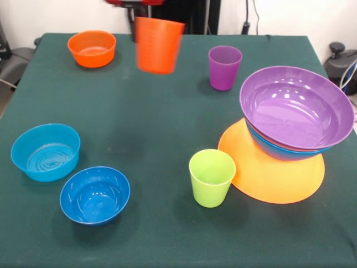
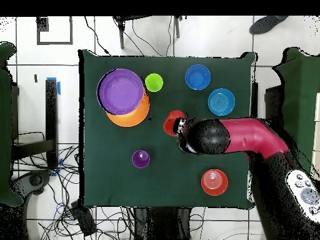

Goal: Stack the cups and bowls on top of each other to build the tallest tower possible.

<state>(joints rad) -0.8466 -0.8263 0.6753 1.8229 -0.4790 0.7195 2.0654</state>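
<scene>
My gripper (image 1: pixel 135 23) comes in at the top edge, shut on the orange cup (image 1: pixel 159 44), which hangs upright above the table's far middle. In the overhead view the cup (image 2: pixel 174 122) shows at the arm's tip. The tower (image 1: pixel 290 134) stands at the right: the orange-yellow bowl (image 1: pixel 268 178) upside down, a blue bowl (image 1: pixel 279 152) on it, the purple bowl (image 1: pixel 295 106) tilted on top. The lime green cup (image 1: pixel 212 177) stands beside it and the purple cup (image 1: pixel 225 67) behind it. The small orange bowl (image 1: pixel 92 48), light blue bowl (image 1: pixel 46 152) and dark blue bowl (image 1: pixel 95 195) stand apart. The yellow cup is out of view.
The red and black arm (image 2: pixel 244 139) reaches over the table from the right side in the overhead view. Chairs and cables lie around the table on the floor.
</scene>
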